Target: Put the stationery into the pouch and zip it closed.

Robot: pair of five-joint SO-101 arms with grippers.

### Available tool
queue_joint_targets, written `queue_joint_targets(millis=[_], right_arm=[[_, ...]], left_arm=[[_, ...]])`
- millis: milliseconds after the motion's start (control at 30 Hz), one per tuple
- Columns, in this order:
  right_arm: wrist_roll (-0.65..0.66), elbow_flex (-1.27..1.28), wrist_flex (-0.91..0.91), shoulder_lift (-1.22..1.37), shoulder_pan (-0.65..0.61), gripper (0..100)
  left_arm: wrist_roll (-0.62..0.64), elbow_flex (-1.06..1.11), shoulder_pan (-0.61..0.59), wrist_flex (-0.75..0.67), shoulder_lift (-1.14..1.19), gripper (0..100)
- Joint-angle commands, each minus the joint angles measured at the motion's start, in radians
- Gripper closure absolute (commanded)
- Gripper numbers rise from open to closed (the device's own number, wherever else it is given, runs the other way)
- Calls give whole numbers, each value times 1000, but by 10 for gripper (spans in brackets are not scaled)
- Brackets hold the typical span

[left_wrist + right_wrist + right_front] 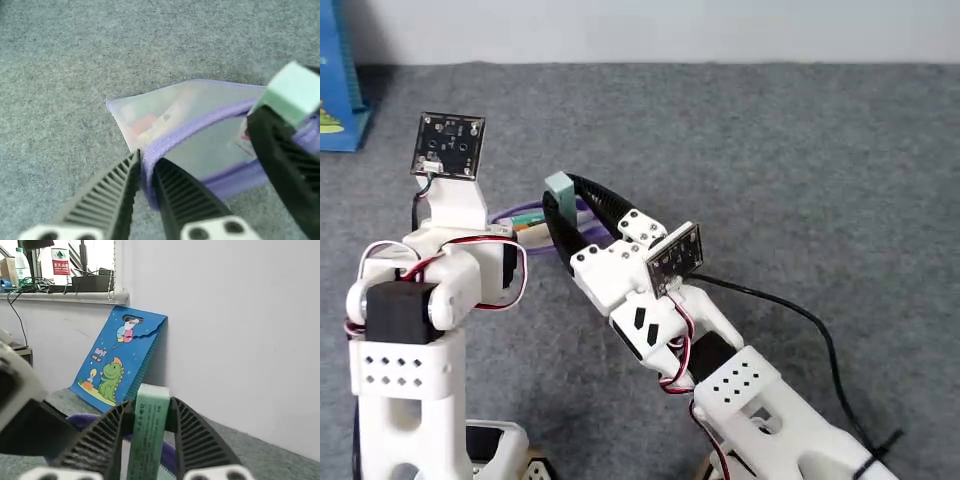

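A translucent pouch (200, 125) with purple zip trim hangs from my left gripper, with some stationery showing faintly inside. My left gripper (145, 161) is shut on the pouch's purple zip edge at its near corner, holding that edge up. My right gripper (149, 407) is shut on a mint-green eraser (147, 435), held upright. In the high view the eraser (560, 185) hangs just above the pouch (520, 214), between the two arms. The left wrist view has the eraser (292, 92) over the pouch's far end, on a black finger (285, 160) of the right gripper.
A blue gift bag (120, 365) with a dinosaur print leans against the wall at the table's far left corner (335, 90). A black cable (800, 315) trails off the right arm. Grey carpet stretches open to the right and far side.
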Motion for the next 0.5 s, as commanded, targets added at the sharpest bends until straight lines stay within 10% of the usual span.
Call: queue_joint_targets(millis=[0, 467], right_arm=[[14, -12, -25, 1, 7, 989], [15, -18, 262, -177, -31, 769]], left_arm=[[-9, -68, 3, -3, 3, 988], [-9, -68, 3, -3, 3, 988]])
